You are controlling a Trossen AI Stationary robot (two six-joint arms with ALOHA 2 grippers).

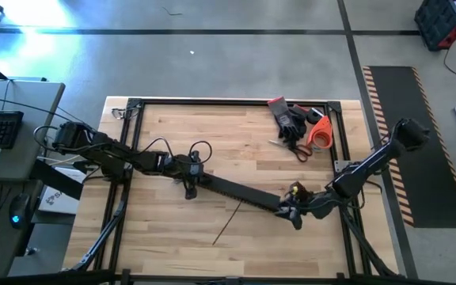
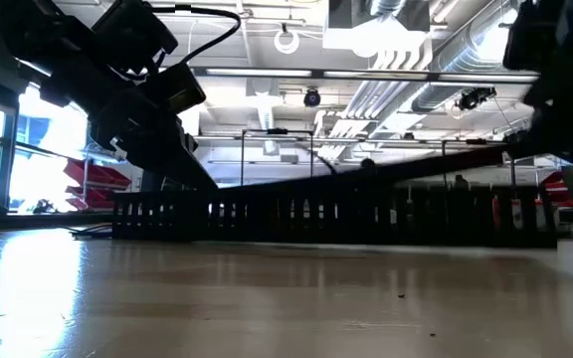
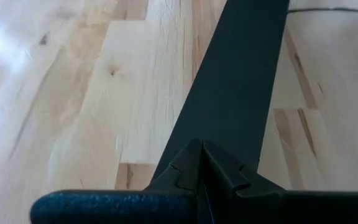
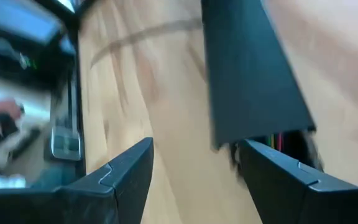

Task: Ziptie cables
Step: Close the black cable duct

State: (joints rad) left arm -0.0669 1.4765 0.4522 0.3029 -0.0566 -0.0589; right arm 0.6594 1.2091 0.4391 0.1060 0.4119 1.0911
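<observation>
left gripper (image 1: 190, 176): left of centre in the high view, fingers pressed together, pinching the left end of the flat black strip (image 1: 240, 192) (wrist view shows the strip running out from between the closed tips)
right gripper (image 1: 291, 212): lower right of centre in the high view, fingers spread apart, at the strip's right end; the strip end lies over at the right finger, not between the two, grip not visible
flat black strip: lies diagonally across the wooden table (image 1: 212, 134), from left-centre down to right-centre; coloured wires (image 4: 275, 140) peek out under its end in the right wrist view
slotted duct (image 2: 316, 217): dark toothed wall across mid-frame in the low view
cables: thin dark wire (image 1: 228, 222) on the wood below the strip, lower centre of the high view; another curved one (image 4: 145, 32) at the top of the right wrist view
clutter: black gloves (image 1: 285, 117), orange tape roll (image 1: 320, 132), upper right of the table
</observation>
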